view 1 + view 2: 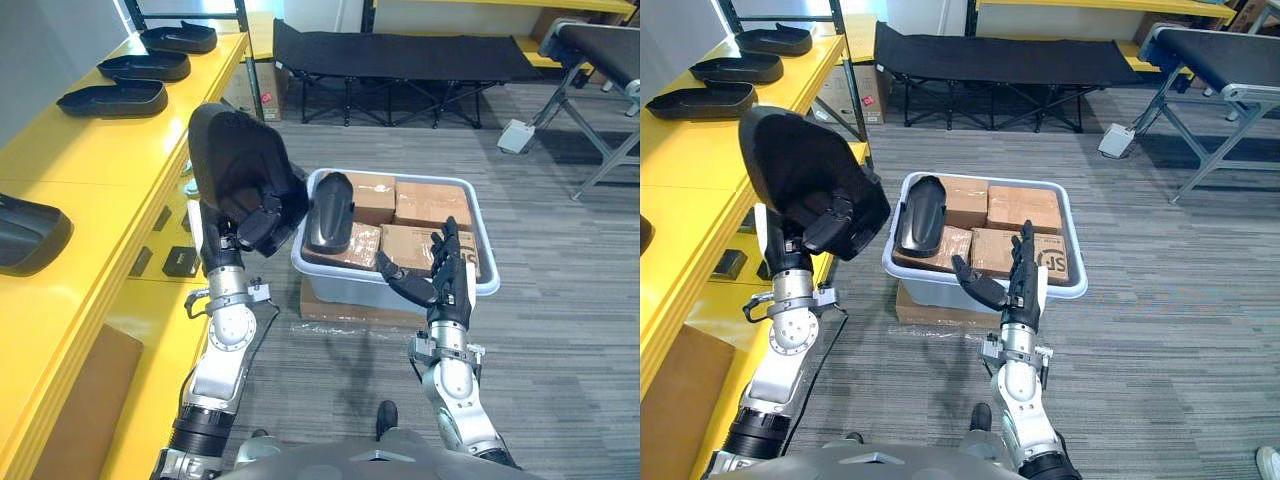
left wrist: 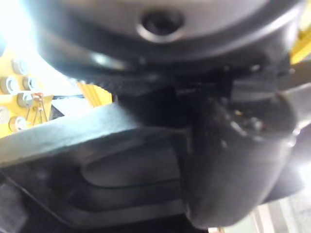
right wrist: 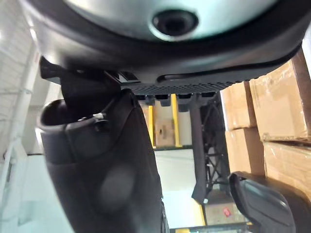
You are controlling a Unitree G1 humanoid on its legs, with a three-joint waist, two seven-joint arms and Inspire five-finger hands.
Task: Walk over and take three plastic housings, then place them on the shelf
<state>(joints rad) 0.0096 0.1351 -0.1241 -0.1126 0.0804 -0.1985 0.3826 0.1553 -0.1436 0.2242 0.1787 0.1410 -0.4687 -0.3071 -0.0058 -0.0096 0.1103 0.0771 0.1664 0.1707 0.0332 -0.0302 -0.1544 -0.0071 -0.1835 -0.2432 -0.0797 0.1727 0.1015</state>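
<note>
Housing (image 1: 232, 160), black, curved, gripped by left hand (image 1: 260, 224).

Left hand (image 1: 262, 222) raised, fingers curled round a black housing (image 1: 228, 158); right hand (image 1: 448, 280) upright, fingers straight, thumb out.

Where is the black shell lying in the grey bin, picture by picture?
Left eye view: the housing lies on the cardboard boxes at the bin's left end.
Right eye view: housing at the same left end.
Right wrist view: housing past the right hand, beside the boxes.
Left wrist view: a second housing, gripped by the left hand.
Shared landmark: cardboard boxes.
</note>
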